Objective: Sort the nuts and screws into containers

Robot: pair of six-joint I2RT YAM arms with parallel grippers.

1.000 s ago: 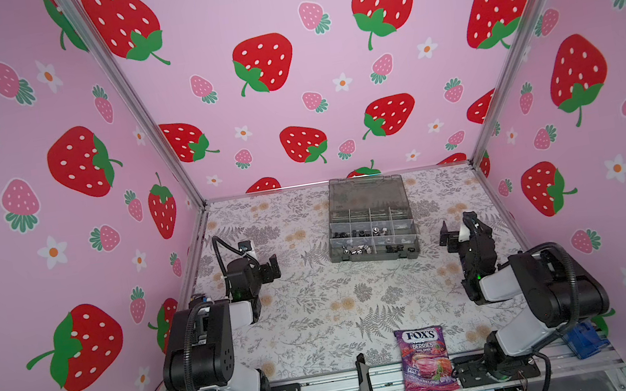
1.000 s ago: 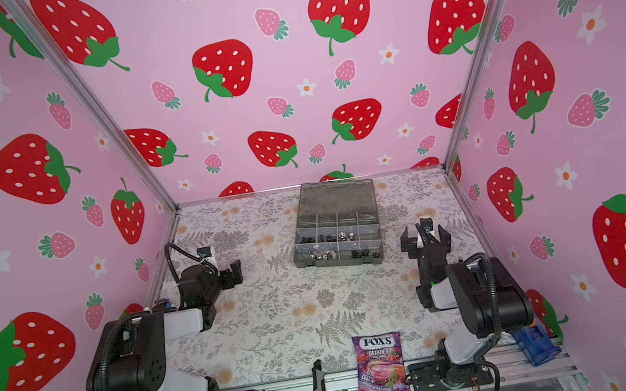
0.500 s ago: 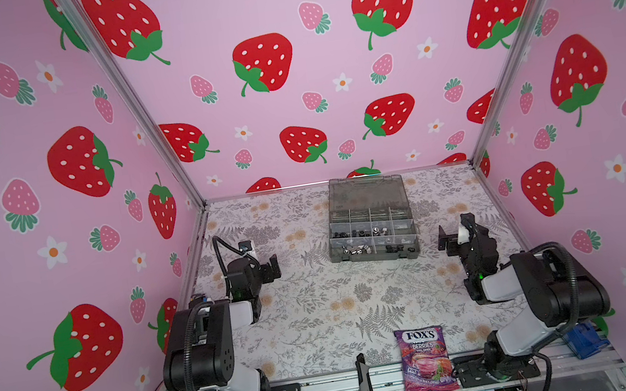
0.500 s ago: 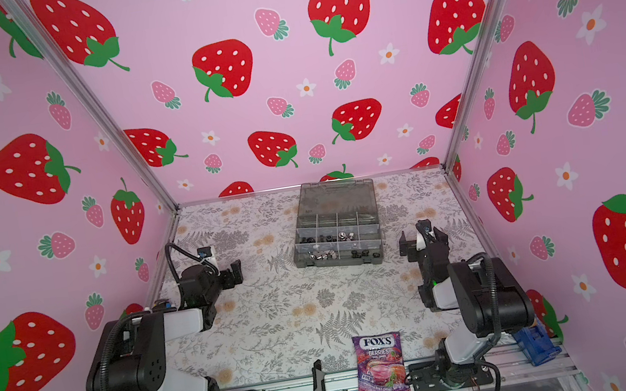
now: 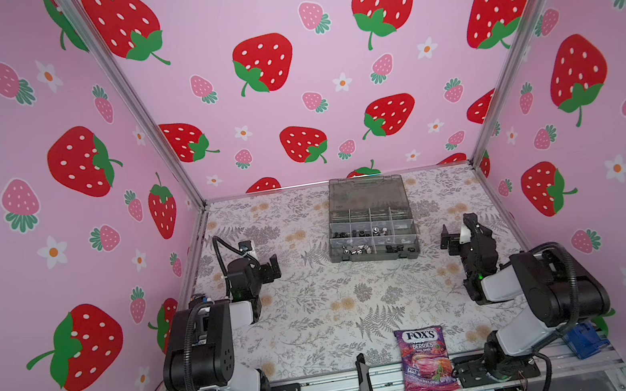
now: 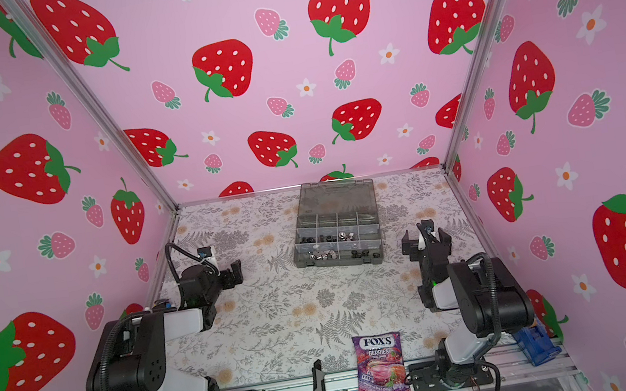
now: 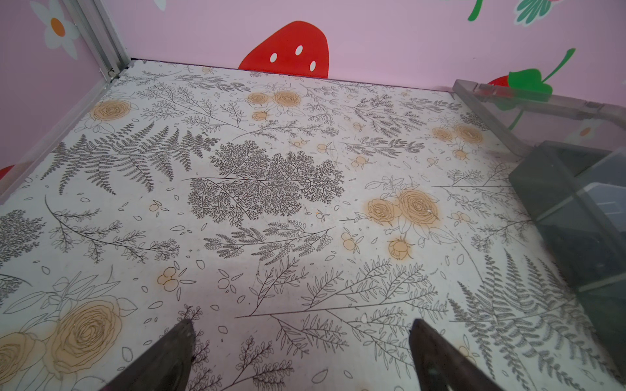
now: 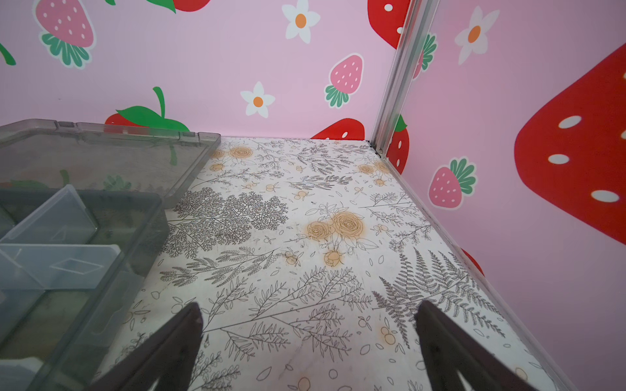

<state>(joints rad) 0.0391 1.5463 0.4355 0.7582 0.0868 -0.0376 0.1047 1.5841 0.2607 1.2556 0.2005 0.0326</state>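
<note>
Toward the far middle of the counter (image 5: 320,313), in both top views, the organizer box (image 5: 372,234) sits with its lid thrown back against the far wall. Small metal screws and nuts (image 5: 357,249) lie in its near compartments; the far ones look bare, and I cannot tell screw from nut at this size. I find no loose hardware on the floral surface. My left claw (image 5: 270,269) hangs low at the near left, pointing toward the far wall, and my right claw (image 6: 423,239) stands raised just right of the box. Neither carries anything. A candy bag (image 5: 424,358) and a black utility knife (image 5: 367,384) lie at the near edge.

From the left wrist, my left claw's fingers (image 7: 169,355) are spread wide over bare counter, the box wall (image 7: 576,210) off to one side.

From the right wrist, my right claw's fingers (image 8: 162,352) are likewise parted and empty, with the box's clear dividers (image 8: 64,257) close by.

My judgement: the hardware in the box fits either a mixed heap awaiting sorting or pieces already dropped in their cells. I cannot settle which. Any pick from those cells would call for a steep descent between the dividers and a narrow, careful pinch on one small piece.
</note>
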